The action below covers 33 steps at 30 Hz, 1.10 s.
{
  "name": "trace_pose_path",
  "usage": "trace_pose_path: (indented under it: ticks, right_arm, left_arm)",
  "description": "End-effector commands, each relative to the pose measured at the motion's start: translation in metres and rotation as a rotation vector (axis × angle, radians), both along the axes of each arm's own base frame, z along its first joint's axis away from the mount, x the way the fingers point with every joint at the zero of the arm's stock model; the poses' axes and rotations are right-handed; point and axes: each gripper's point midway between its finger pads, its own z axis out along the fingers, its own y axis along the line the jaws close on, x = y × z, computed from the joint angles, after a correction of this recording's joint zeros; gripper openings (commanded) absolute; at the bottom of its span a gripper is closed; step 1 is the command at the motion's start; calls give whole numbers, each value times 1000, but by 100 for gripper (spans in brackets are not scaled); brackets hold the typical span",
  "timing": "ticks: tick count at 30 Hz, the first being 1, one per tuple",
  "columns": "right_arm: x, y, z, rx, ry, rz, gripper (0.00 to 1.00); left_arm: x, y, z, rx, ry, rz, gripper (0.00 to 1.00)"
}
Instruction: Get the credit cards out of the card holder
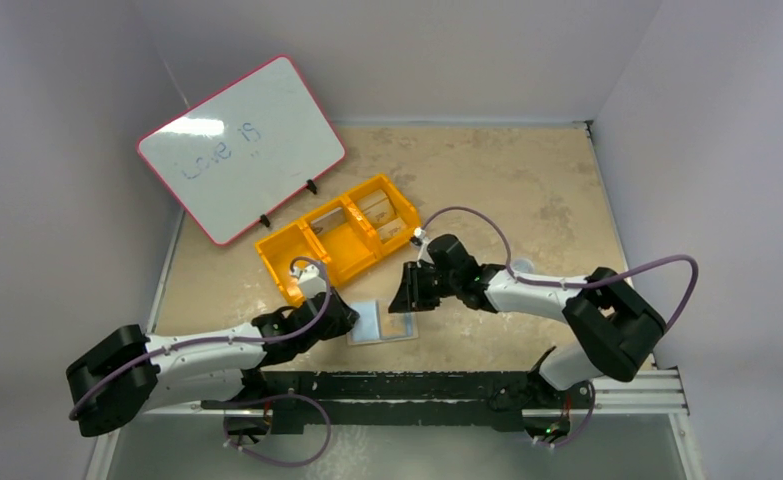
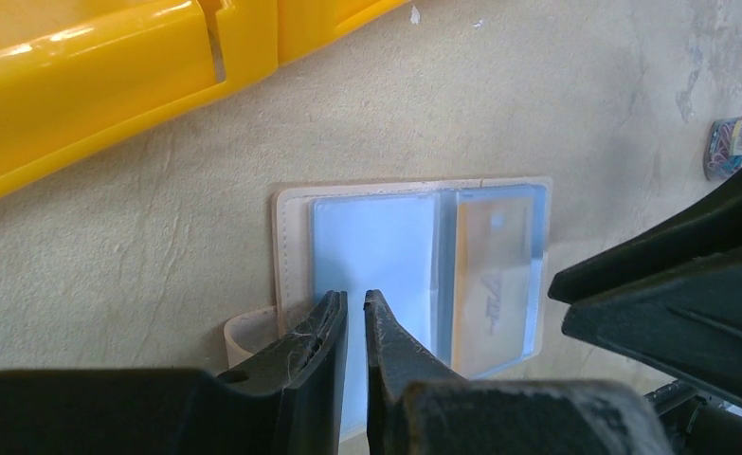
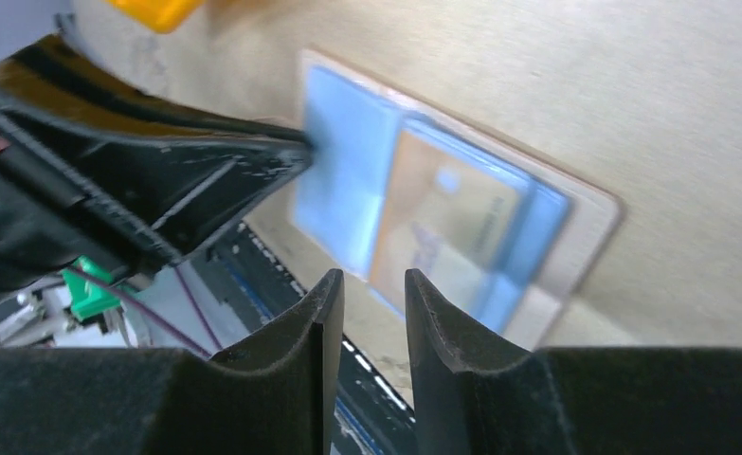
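Lying open, card holder [image 1: 382,322] is seen between left gripper [image 1: 350,320] and right gripper [image 1: 407,302] | left wrist: jaws held a slit apart, nothing gripped, tips over blue panel, tan credit card [image 2: 492,275] pocketed right of tips | right wrist: jaws partly open, empty, card just ahead of tips

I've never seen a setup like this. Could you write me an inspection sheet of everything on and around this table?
Surface: beige table, stained.
Job's things: card holder lies open near the front edge; tan credit card sits in its right pocket.
Clutter: yellow bin, whiteboard reading "Love is", small labelled packet.
Hands: left hand nearly closed, tips on the holder's left panel; right hand slightly open, empty, near the card.
Cables: purple cables loop over both arms.
Surroundings: plain pale walls.
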Motion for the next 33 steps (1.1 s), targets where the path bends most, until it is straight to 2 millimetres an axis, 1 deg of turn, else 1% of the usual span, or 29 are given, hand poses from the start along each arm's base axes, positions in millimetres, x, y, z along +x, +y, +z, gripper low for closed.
trace_pose_path:
  ticks: [1, 5, 11, 17, 19, 21, 23, 26, 28, 32, 33]
  right_arm:
    - [7, -22, -15, -109, 24, -128, 34]
    - [8, -27, -25, -129, 38, -171, 35]
    - [3, -24, -38, -127, 69, -139, 36]
    - [3, -13, -37, -87, 74, -105, 35]
    - [2, -14, -36, -83, 85, -111, 35]
    - [0, -10, -29, -42, 86, -105, 35]
    - [-3, -2, -15, 35, 70, -74, 34]
    - [0, 14, 17, 156, 9, -18, 34]
    - [5, 22, 33, 203, -26, 7, 34]
    - [5, 30, 43, 238, -35, 40, 34]
    - [5, 31, 43, 241, -31, 40, 35]
  left_arm:
    - [1, 2, 2, -2, -13, 15, 12]
    - [1, 2, 2, -3, -11, 13, 12]
    - [0, 1, 0, 4, -5, 3, 12]
    - [-2, -2, -2, -4, 1, -6, 12]
    - [-1, -2, -2, -4, 2, -8, 12]
    - [-2, -3, -3, -4, 5, -12, 12]
    - [-2, -4, -3, -10, 3, -12, 12]
    - [-2, -4, -5, -9, 7, -13, 11]
    - [-2, -4, -6, -13, 6, -12, 11]
    - [-2, -4, -5, -14, 4, -7, 9]
    - [-2, -3, -5, -15, 2, -1, 8]
